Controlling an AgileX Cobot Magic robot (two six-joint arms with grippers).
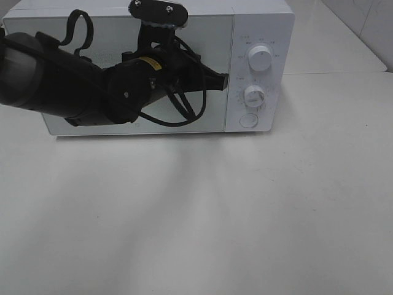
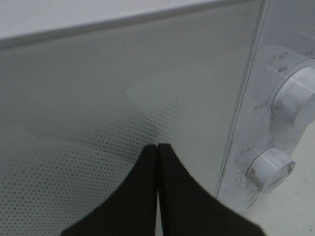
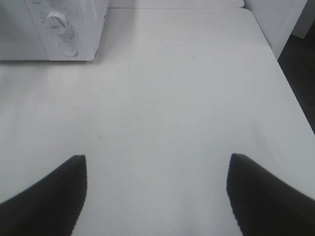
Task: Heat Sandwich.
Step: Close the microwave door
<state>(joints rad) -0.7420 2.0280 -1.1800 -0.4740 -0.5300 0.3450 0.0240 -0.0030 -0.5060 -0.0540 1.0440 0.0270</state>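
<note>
Sandwich: not seen in any view, so heading and long axis cannot be told. The dotted screen of the door shows nothing behind it.

White box-shaped microwave oven [image 1: 258, 24] stands at the far side of the white tabletop [image 1: 196, 215]. Its grey tinted glass door [image 1: 209, 43] sits flush with the body. White control panel at its right: upper round white knob [image 1: 260, 59], lower round white knob [image 1: 253, 95], round flat button [image 1: 248, 120] beneath.

Left arm: black, enters from the left edge of the high view and lies roughly level across the door front, cables looped beside the wrist. Left gripper [image 2: 157, 145] has its two black fingers pressed together, nothing between them. Its tip is at the door's right margin, just beside the panel. Contact with the glass cannot be told.

Right gripper [image 3: 157, 158]: fingers spread wide, holding nothing, hanging over bare tabletop, well apart from the oven's front corner.

Room: broad bare tabletop in front of the oven. Table edge runs along the right arm's outer side, dark floor beyond.
</note>
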